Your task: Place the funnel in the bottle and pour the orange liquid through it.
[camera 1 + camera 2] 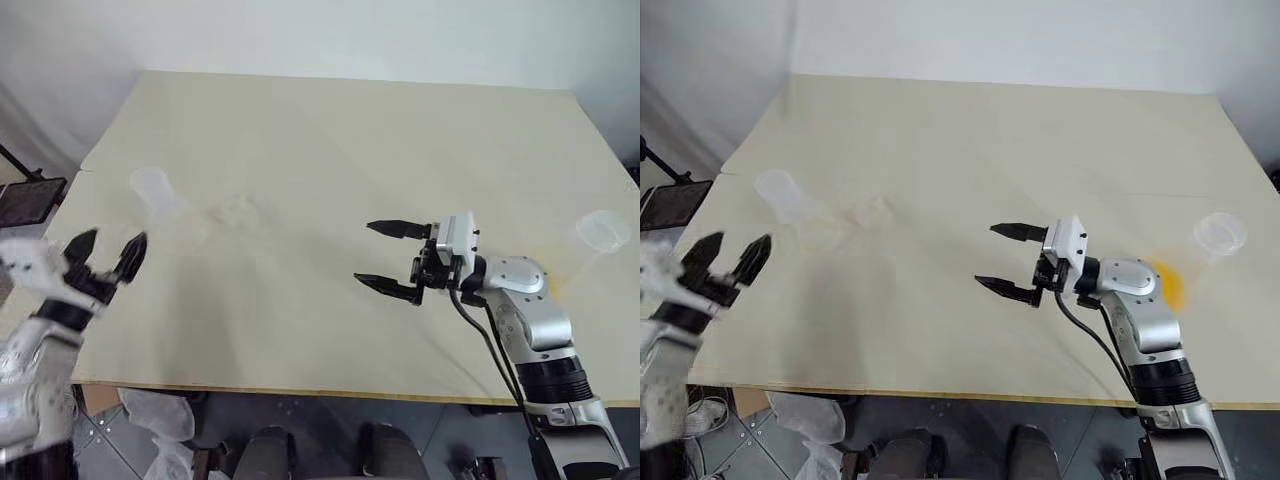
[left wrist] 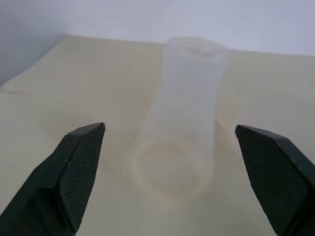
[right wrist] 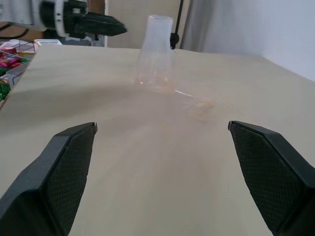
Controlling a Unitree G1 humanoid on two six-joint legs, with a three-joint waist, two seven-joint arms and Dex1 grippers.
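- Left gripper (image 1: 105,250): jaws wide, empty, near the bottle (image 1: 152,190) upright at the tabletop's (image 1: 330,150) left.
- Right gripper (image 1: 378,255): jaws wide, empty, mid-tabletop.
- Orange liquid (image 1: 1168,283): beside the clear cup (image 1: 1220,236), far right.

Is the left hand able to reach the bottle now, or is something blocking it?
Probably yes. The left hand is open and faces the bottle, which stands upright on the table between the two fingers' lines, with nothing between them.
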